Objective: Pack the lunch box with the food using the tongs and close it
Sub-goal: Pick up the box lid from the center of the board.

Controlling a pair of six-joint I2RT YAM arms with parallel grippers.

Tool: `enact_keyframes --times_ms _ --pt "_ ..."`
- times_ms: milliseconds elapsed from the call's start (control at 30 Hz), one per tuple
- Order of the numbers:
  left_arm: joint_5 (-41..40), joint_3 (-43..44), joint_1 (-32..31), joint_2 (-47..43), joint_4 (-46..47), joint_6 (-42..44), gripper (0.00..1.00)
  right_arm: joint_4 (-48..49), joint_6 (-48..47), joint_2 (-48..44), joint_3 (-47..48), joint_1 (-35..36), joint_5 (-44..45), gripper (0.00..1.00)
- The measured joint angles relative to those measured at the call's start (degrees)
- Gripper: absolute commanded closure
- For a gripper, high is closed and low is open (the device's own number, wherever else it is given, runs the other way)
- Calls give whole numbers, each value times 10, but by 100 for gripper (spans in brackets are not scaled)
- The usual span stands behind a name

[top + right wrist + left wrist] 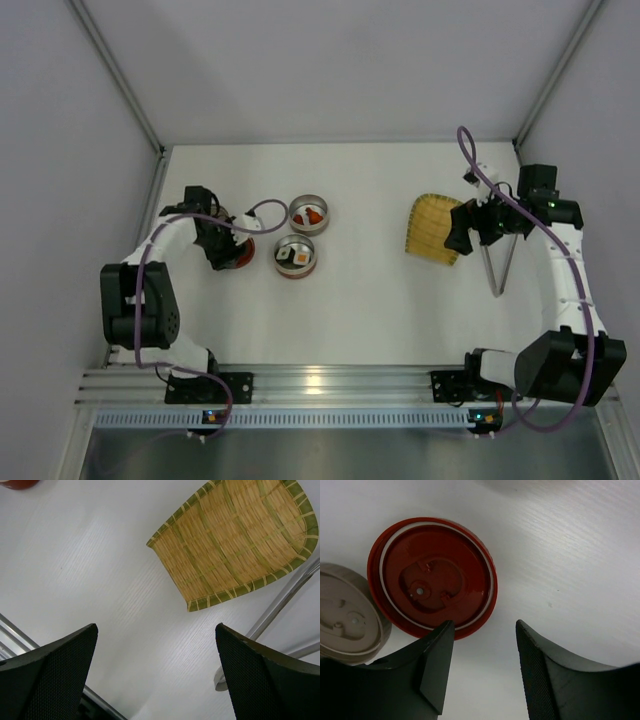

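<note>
Standing by the rig, I saw 2 round metal tins left of centre on the white surface (380,300). The rear tin (292,216) held 2 small red pieces (314,214). The front tin (278,250), just beside it, held 2 blocks, a white one with a dark top and one with an orange top (299,257). Both tins were uncovered.

Left of the front tin a red lid (432,585) lay inner face up, and a tan lid (345,615) touched or overlapped its far side; I could not tell which. The left hand (484,625) hovered low over the near rim of the red lid. Its fingers (437,665) were partly apart and nothing sat between them.

Over on the right, the yellow woven tray (235,545) lay flat with nothing on it. The tongs (282,600) rested on the surface just beyond the tray's right edge. Their 2 arms splayed toward the back and joined at the near end. The right hand (156,627) hung above the tray's near right corner, spread wide and holding nothing.

A broad bare stretch of surface ran between the tins and the tray, and more lay in front of them down to the metal rail (330,385). The lids sat close to the left edge and its wall. The tongs lay near the right wall, with only a narrow strip beyond them.
</note>
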Motion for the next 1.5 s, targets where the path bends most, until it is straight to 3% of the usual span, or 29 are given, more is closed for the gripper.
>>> enact_keyframes --times_ms 267,633,733,767,933,1033,1133,1267,1400,1500 --pt "-16 -41 -7 40 61 40 46 0 9 0 -5 0 -3 1" --pt "-41 -106 -37 13 144 77 68 0 11 -1 -9 0 -4 1" --pt "-47 -120 -43 3 160 78 88 0 16 -1 -9 0 -8 0" --pt "-49 -120 -45 3 162 74 100 0 18 -1 -9 0 -10 1" --pt "-70 -111 -55 6 144 54 100 9 33 -2 -22 0 -25 1" --pt "-71 -93 -55 -8 67 35 100 20 54 -6 -37 4 -37 1" --pt "-52 -38 -57 -54 -35 9 100 44 82 -12 -54 21 -57 1" --pt "18 169 -65 -103 -159 -44 100 115 150 -15 -80 62 -95 1" --pt "113 364 -66 -127 -204 -110 100 236 251 -16 -129 119 -134 2" --pt "174 407 -67 -161 -238 -154 100 341 333 -15 -164 162 -163 4"
